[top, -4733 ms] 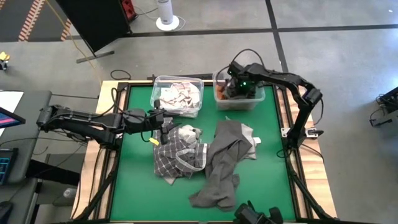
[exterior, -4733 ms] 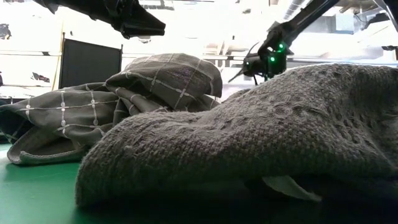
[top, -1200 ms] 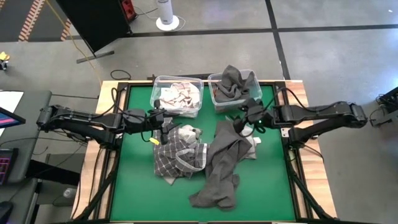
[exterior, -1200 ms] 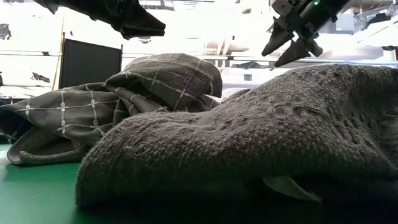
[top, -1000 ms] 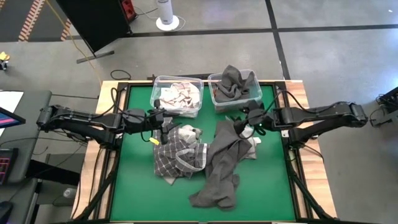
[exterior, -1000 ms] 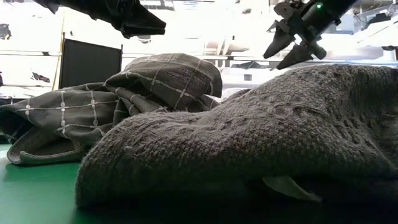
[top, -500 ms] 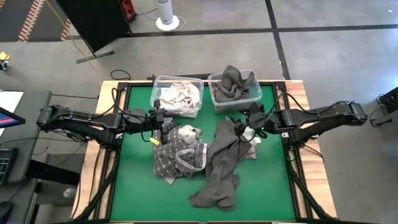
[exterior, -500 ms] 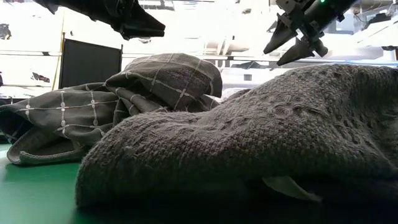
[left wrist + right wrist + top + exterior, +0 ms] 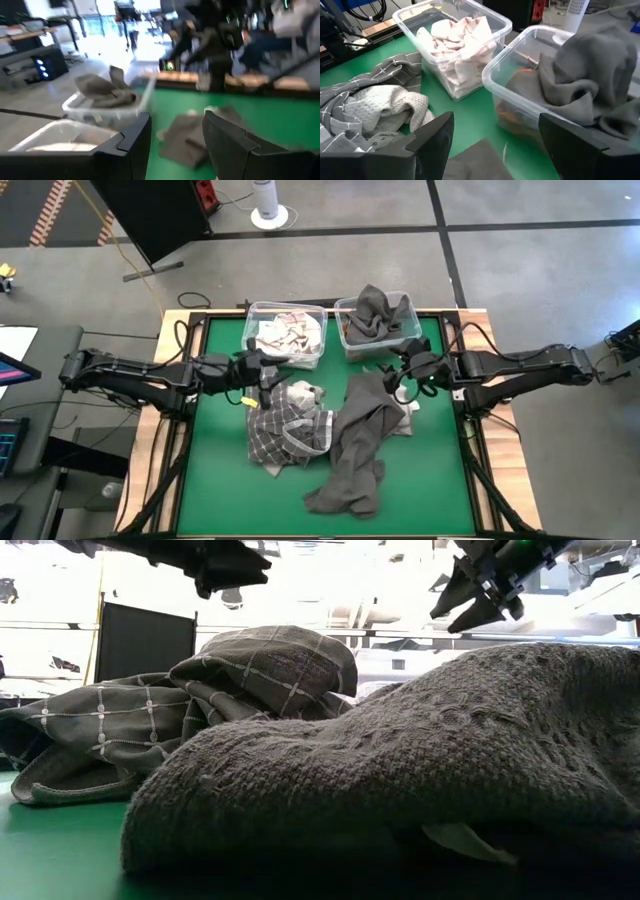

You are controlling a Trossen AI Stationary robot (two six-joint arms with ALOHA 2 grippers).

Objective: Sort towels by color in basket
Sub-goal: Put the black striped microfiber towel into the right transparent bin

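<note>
Right claw (image 9: 394,379), wide open and empty over the dark grey towel (image 9: 358,442), risks two layers being grabbed together.

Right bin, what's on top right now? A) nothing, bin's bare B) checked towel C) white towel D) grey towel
D: a grey towel lies heaped in the right bin, spilling over its rim, with a bit of orange showing under it in the right wrist view.
</note>
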